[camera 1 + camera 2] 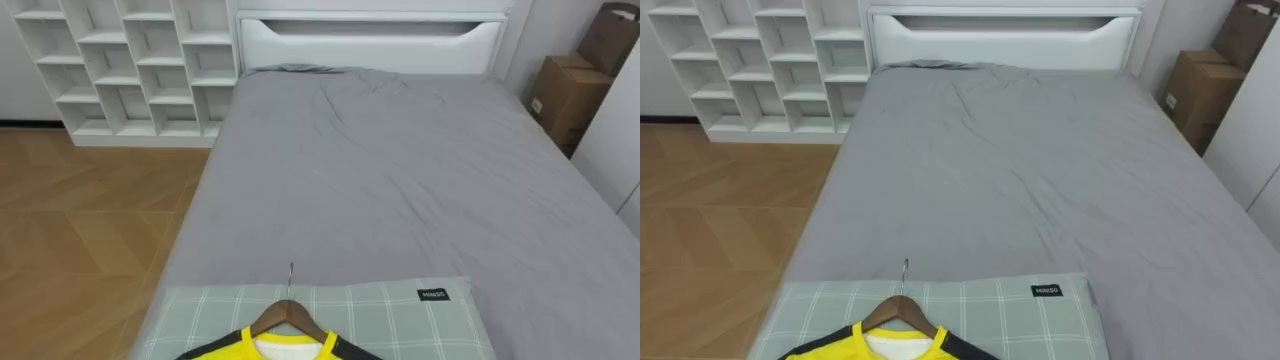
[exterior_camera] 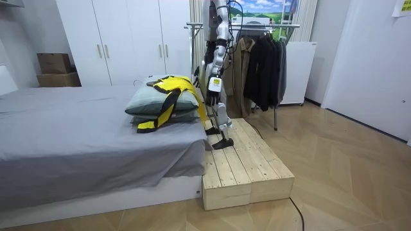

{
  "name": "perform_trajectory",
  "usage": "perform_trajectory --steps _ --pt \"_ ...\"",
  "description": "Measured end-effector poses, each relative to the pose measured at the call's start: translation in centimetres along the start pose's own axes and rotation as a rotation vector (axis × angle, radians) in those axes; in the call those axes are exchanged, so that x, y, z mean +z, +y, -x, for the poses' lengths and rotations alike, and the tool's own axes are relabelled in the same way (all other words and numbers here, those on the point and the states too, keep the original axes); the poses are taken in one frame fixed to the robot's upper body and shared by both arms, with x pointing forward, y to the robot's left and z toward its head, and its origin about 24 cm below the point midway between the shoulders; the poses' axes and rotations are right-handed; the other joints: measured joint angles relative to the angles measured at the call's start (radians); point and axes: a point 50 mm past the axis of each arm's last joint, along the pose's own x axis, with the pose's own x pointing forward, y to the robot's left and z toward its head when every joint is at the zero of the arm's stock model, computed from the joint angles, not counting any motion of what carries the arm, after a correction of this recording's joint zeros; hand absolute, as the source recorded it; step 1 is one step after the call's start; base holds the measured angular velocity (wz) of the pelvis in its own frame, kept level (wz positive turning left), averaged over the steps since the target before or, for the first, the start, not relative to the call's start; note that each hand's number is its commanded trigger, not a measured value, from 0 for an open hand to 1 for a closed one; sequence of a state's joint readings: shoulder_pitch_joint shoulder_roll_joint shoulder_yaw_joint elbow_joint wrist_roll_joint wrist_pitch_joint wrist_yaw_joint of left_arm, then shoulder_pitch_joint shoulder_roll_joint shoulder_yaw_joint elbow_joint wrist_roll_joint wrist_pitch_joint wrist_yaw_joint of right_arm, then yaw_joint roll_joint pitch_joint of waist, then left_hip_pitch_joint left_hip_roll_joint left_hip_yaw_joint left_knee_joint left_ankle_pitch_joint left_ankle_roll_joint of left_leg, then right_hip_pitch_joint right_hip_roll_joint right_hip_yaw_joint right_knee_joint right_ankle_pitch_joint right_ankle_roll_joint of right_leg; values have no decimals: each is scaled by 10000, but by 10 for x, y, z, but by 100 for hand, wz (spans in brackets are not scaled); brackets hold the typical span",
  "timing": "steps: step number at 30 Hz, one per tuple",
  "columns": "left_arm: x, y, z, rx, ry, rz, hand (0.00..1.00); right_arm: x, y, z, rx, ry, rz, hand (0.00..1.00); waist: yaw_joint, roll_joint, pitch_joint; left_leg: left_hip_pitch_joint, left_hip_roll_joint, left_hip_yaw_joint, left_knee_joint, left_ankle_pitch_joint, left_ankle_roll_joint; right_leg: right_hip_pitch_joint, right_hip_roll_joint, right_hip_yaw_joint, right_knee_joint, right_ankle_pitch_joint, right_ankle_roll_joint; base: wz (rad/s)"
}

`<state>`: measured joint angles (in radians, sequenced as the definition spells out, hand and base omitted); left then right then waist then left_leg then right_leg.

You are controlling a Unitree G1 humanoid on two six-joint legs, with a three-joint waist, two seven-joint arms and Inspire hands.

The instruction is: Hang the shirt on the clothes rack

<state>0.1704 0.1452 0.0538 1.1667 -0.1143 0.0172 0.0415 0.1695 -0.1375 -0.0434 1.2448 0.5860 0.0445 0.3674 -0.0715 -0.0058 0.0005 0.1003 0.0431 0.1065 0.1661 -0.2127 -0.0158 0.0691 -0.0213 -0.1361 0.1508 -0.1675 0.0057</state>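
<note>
A yellow shirt with black trim (image 1: 285, 347) lies on a wooden hanger (image 1: 288, 313) whose metal hook (image 1: 291, 273) points toward the headboard. Shirt and hanger rest on a green checked pillow (image 1: 400, 310) at the foot of the bed. In the room view the yellow shirt (image 2: 172, 90) drapes over the stacked pillows (image 2: 154, 106) and down the bed's edge. The robot stands on a wooden platform (image 2: 244, 167) right beside them, facing the bed. My left hand (image 2: 213, 85) hangs at its side, a little to the right of the shirt and apart from it.
The grey bed (image 1: 390, 170) stretches ahead to a white headboard (image 1: 370, 40). White cube shelves (image 1: 130, 60) stand at the left and cardboard boxes (image 1: 565, 95) at the right. Behind the robot is a clothes rack (image 2: 257, 29) with dark garments (image 2: 263, 64), and white wardrobes (image 2: 128, 38) stand beside it.
</note>
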Motion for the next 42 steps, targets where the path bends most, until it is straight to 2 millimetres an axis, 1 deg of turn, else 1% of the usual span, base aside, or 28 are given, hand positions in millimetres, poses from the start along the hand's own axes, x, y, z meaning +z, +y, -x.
perform_trajectory --steps 9,16,19,30,36,38,42 --pt "0 0 0 124 -11 -2 0 2 1 0 41 12 175 0 14 -34 20 -33 0 -18 -18 0 0 -3 -2 -38 -3 -2 1 0" --pt "2 0 0 159 -120 -82 0 3 0 0 30 95 447 0 169 -71 11 -36 -3 -24 -15 0 0 1 -3 -36 -2 -1 1 0" --pt "-1 1 1 202 -70 -90 0 3 0 0 8 147 490 0 242 -96 14 -33 -5 -21 -15 0 0 43 -4 -38 -6 -2 1 0" --pt "-2 0 1 437 -2 -321 0 2 -1 0 -206 248 433 0 247 -86 21 102 -7 -29 20 0 0 184 -10 -39 -2 -7 8 0" --pt "-4 3 1 881 14 -498 0 2 -1 -1 -306 234 404 0 237 -88 21 98 -8 -49 12 -2 0 203 -10 -56 -2 -7 7 1" --pt "-2 6 2 1323 -79 -950 0 2 -1 -1 -445 254 415 0 217 -84 20 77 -35 -185 16 -2 1 296 -32 -185 -22 -15 19 14" --pt "6 12 2 2300 -400 -1781 0 3 -2 -1 -568 295 464 0 216 -83 13 94 -40 -284 4 -3 0 333 -28 -289 -120 -16 20 10"
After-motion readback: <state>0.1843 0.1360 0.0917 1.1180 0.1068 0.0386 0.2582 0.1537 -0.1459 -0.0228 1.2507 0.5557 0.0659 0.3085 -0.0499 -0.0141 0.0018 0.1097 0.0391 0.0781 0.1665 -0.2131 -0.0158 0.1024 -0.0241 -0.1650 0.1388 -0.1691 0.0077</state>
